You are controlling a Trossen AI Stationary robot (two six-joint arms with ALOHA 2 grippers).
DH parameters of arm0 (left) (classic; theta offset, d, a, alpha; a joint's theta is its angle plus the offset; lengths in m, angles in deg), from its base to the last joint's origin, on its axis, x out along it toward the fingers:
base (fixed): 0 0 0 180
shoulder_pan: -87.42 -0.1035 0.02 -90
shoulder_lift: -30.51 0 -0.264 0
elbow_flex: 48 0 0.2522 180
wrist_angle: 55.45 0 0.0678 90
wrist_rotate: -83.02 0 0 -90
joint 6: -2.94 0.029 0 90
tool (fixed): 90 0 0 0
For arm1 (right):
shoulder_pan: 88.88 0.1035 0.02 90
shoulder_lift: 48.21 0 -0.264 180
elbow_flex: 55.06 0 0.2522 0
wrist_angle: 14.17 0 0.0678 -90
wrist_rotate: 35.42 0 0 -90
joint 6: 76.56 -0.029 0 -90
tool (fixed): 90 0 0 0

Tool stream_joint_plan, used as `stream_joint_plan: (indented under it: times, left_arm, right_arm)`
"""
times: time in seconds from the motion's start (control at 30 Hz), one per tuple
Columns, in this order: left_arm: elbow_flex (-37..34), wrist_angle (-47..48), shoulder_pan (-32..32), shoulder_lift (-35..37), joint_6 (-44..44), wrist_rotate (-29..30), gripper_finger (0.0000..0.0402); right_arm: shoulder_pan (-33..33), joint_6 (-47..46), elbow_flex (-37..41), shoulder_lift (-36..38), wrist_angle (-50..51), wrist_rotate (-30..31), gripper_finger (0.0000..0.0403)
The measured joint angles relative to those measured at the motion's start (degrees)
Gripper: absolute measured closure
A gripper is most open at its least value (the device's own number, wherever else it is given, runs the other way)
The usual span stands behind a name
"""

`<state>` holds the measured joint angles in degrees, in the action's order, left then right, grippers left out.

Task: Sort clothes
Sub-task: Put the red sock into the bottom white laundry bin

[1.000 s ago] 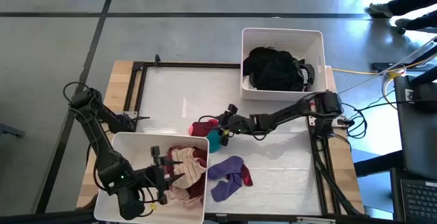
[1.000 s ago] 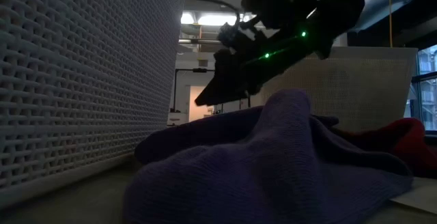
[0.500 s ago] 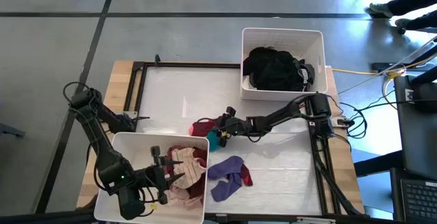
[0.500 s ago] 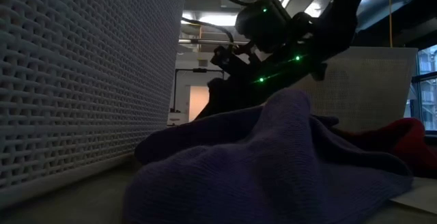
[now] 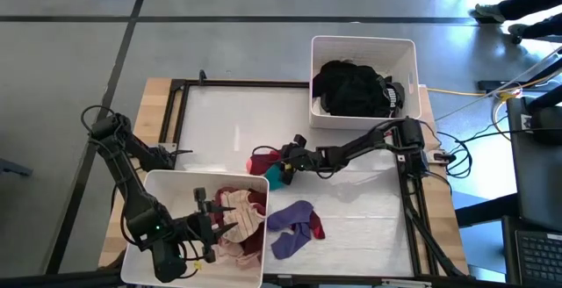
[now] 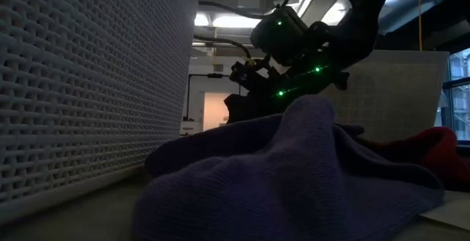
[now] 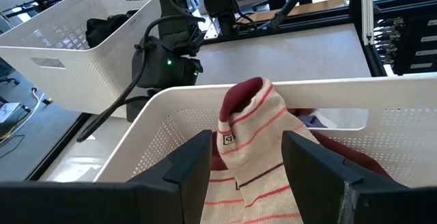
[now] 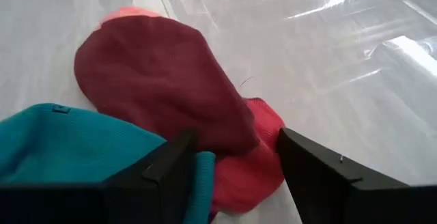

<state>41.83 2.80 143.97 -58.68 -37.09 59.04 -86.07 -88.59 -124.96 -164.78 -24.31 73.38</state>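
The surface (image 5: 351,218) is carrying two white bins. The far bin (image 5: 362,47) is sitting well beyond the right arm's fingers and is holding a heap of black clothes (image 5: 351,89). The near bin (image 5: 167,187) is sitting directly under the left arm's fingers, with a pile of pink, maroon and striped garments inside it.

The right gripper (image 5: 285,158) is reaching low across the middle of the surface. Its fingers (image 8: 171,162) are standing apart, released, with nothing grasped between them. Just ahead of them a maroon garment (image 8: 164,87) is lying flat, with a red piece (image 8: 256,159) partly under it, between the fingertips, and a pink edge (image 8: 130,12) showing at its far side. A teal garment (image 8: 75,135) is lying against one finger, touching the maroon one.

The left gripper (image 5: 207,220) is hovering over the near bin. Its fingers (image 7: 194,166) are partly open, released, and a cream sock with red stripes and a maroon cuff (image 7: 249,142) is lying between them on the pile; whether they are touching it I cannot tell.

A purple garment (image 5: 294,226) is lying crumpled on the surface beside the near bin, well to the side of the left fingers and nearer than the right fingers. In the low view the purple garment is filling the foreground, with the right arm's dark body behind it.
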Motion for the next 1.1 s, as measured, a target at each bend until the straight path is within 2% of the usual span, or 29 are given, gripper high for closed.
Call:
stream_joint_plan:
  times: [0.13,0.27,0.43,0.5,0.67,1.1]
  left_arm:
    - [0.0,0.0,0.0,0.0,0.0,0.0,0.0233]
    - [0.0,0.0,0.0,0.0,0.0,0.0,0.0233]
    - [0.0,0.0,0.0,0.0,0.0,0.0,0.0233]
    - [0.0,0.0,0.0,0.0,0.0,0.0,0.0233]
    - [0.0,0.0,0.0,0.0,0.0,0.0,0.0233]
    - [0.0,0.0,0.0,0.0,0.0,0.0,0.0233]
  right_arm:
    - [0.1,0.5,0.0,0.0,-0.5,0.1,0.0231]
    - [0.1,1.7,0.0,0.0,-0.4,0.3,0.0302]
    - [0.2,2.5,0.0,0.0,-0.6,4.2,0.0387]
    - [0.4,3.6,0.0,0.0,-1.4,4.2,0.0392]
    - [2.1,5.3,0.0,1.8,-1.4,7.7,0.0364]
    - [13.2,18.6,0.0,10.4,-1.6,31.7,0.0359]
